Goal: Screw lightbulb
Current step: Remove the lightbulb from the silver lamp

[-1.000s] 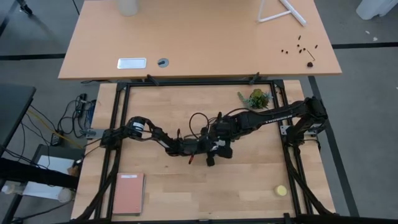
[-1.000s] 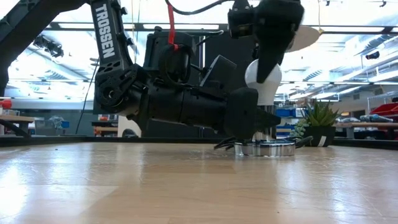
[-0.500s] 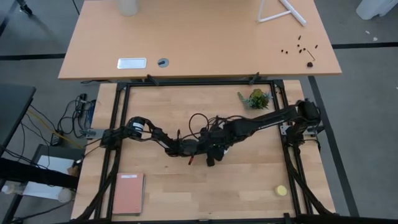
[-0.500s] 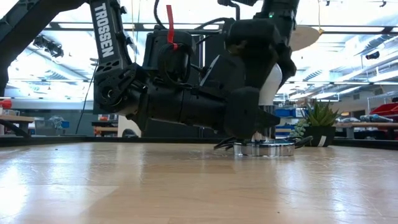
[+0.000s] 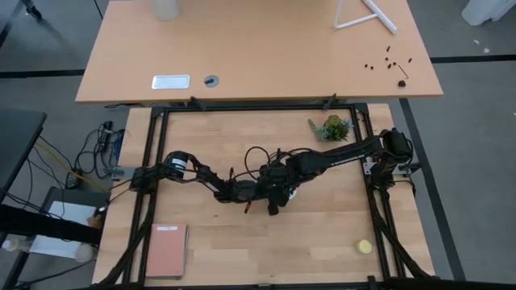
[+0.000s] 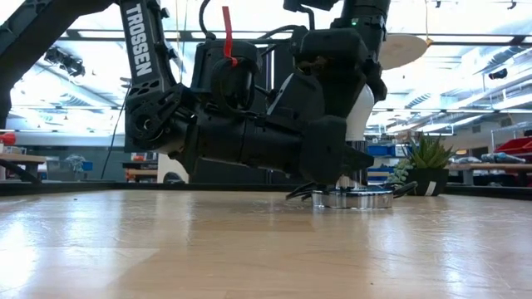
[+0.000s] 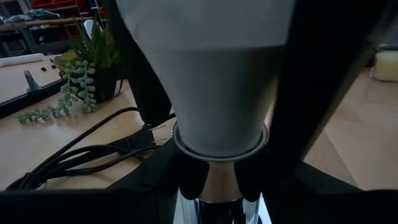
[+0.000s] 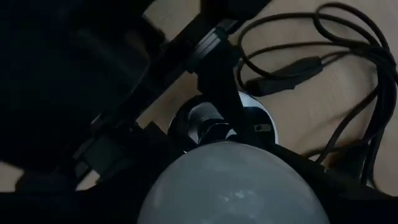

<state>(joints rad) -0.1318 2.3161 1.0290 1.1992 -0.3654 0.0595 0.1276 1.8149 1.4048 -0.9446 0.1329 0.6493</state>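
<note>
The white lightbulb (image 7: 214, 81) stands upright in a silvery socket (image 7: 217, 183) on a round silvery disc (image 6: 353, 198) on the table. My left gripper (image 7: 217, 180) reaches in level at the socket, just under the bulb. My right gripper (image 6: 342, 79) comes down from above and is part open around the bulb. In the low view only a strip of the bulb (image 6: 363, 108) shows beside it. In the high view the right gripper (image 5: 282, 185) hides the bulb. The right wrist view shows the bulb's dome (image 8: 233, 183) above the disc (image 8: 208, 118). My left gripper pinches the socket's silvery stem (image 7: 219, 186) between its two fingers (image 7: 186, 177), right under the bulb's collar. It comes in level from the table's left. The socket stays upright on its disc. My right gripper holds the bulb's wide upper part (image 7: 186, 37) between its two fingers (image 7: 326, 93), from above and pointing steeply down. The bulb stays upright in the socket.
A thin black cord (image 8: 336, 74) loops on the table beside the disc. A small potted plant (image 5: 332, 126) stands at the far right, a yellow round thing (image 5: 365, 246) at the near right, and a reddish notebook (image 5: 167, 250) at the near left.
My right gripper has come down over the bulb, shifted slightly toward the table's left, and rolled about its own axis. It now covers most of the bulb in the low view. The bulb, socket, disc and left gripper have kept still.
</note>
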